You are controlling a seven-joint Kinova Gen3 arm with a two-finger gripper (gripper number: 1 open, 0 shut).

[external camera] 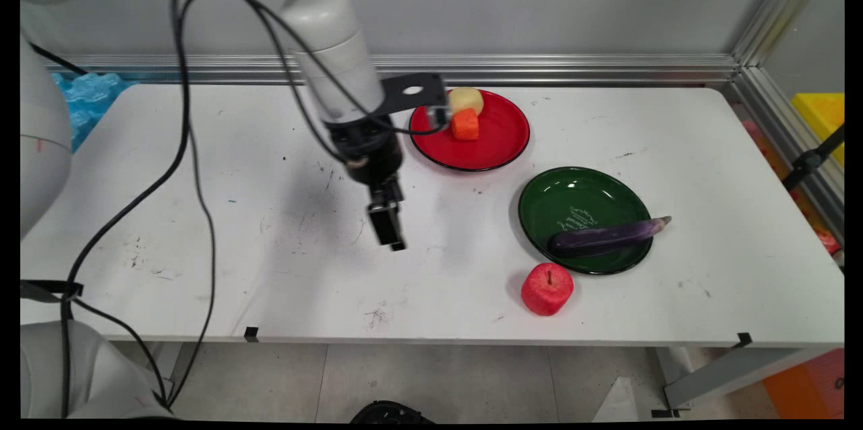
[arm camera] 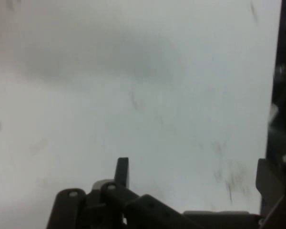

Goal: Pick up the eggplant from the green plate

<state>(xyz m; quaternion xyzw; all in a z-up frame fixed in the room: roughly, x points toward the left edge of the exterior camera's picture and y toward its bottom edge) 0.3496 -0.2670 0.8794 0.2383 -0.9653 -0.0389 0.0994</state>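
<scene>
My gripper [external camera: 394, 241] hangs low over the bare white table [external camera: 222, 228], left of the table's middle. In the hand view my gripper [arm camera: 193, 167] is open, its fingers [arm camera: 122, 171] spread wide with only scuffed tabletop between them. A red plate [external camera: 502, 147] lies behind and to the right of it, holding a yellow piece [external camera: 466, 99] and an orange cube [external camera: 465, 125]. Further right, a purple eggplant [external camera: 607, 236] rests across the front of a green plate [external camera: 573, 197]. A red apple [external camera: 547, 288] stands on the table just in front of that plate.
Black cables [external camera: 189, 167] hang from the arm over the table's left part. A blue object [external camera: 91, 96] lies behind the back left corner. An aluminium frame [external camera: 539, 69] runs along the back, and a yellow bin [external camera: 821, 113] sits beyond the right edge.
</scene>
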